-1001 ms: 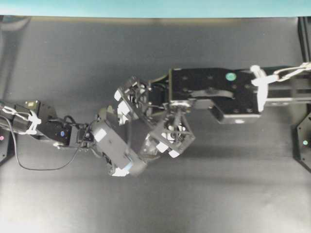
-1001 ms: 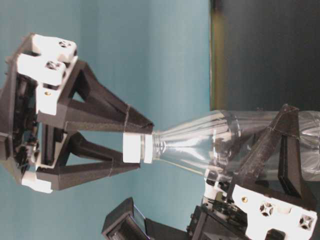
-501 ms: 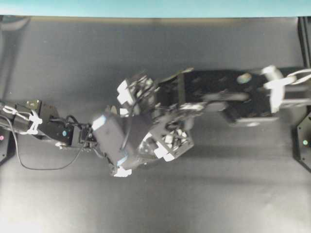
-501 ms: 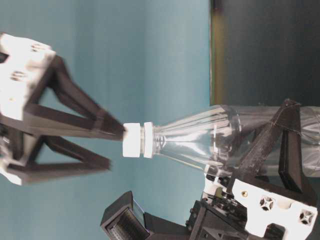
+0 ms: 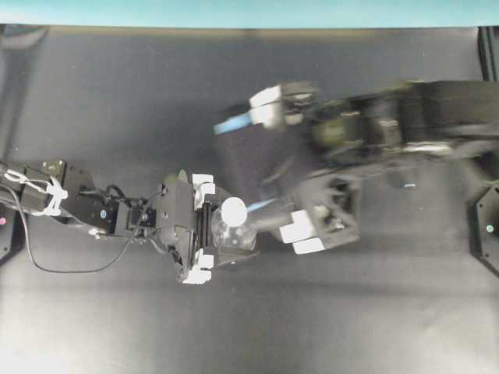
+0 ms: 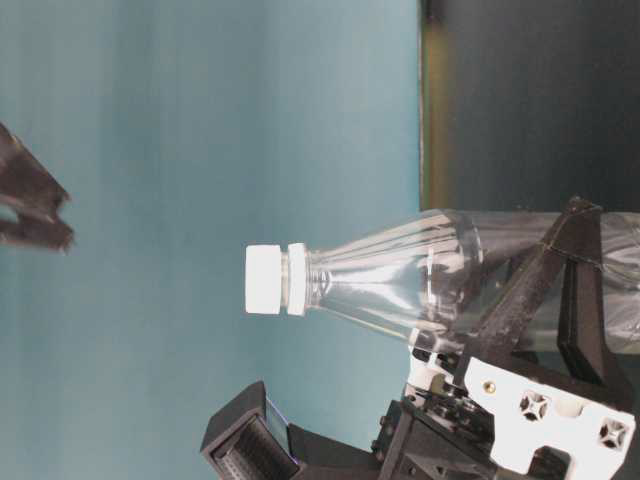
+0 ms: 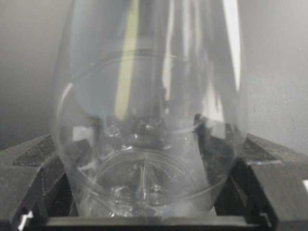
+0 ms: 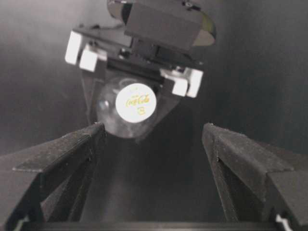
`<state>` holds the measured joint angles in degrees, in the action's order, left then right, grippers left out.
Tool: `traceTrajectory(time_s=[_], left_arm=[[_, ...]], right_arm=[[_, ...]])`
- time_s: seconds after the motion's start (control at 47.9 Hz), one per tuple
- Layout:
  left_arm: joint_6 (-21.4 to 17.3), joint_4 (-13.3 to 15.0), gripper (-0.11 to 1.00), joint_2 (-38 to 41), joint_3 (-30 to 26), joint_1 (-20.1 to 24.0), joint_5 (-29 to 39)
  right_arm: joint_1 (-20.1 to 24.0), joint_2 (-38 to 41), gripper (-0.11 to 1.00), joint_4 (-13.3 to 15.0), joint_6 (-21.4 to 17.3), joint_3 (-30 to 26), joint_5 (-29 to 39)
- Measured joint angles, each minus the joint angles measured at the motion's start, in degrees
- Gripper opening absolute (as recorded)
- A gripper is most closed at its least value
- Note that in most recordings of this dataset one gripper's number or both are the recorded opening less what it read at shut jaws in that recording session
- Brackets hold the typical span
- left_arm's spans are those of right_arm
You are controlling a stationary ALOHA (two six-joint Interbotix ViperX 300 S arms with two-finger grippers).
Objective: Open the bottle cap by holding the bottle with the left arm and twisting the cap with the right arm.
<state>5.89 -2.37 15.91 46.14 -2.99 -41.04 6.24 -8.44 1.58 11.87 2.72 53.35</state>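
Bottle: I see the bottle clear and nothing visible inside it, standing upright near the middle of the mat in the overhead view, its rounded body clamped low down.
Cap: the bottle cap is white, round, seated on the neck; from the right wrist camera I read yellow lettering on its top. Nothing touches it.
Left gripper: the left gripper is pinching the bottle from both sides, its dark fingers at roughly 12 and 6 o'clock of the body as I look from overhead.
Left arm: the left arm reaches in from 9 o'clock, with black cables and white ties along it.
Right gripper: the right gripper is spread wide and holds nothing, lifted clear of the cap; its camera looks down on the cap between the two dark fingers.
Right arm: the right arm comes from 3 o'clock, blurred in the overhead view.
Surface: black mat, matte.
Room: teal wall behind.
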Motion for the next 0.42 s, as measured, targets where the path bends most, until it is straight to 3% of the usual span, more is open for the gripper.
traceTrajectory(time_s=[0.209, 0.417], left_arm=[[0.0, 0.0, 0.79, 0.0, 0.0, 0.0, 0.0], [0.0, 0.0, 0.79, 0.0, -0.1, 0.0, 0.1]], right_arm=[[0.5, -8.8, 0.78, 0.0, -6.9, 12.0, -14.4], [0.7, -17.0, 0.78, 0.0, -10.6, 22.1, -28.5]])
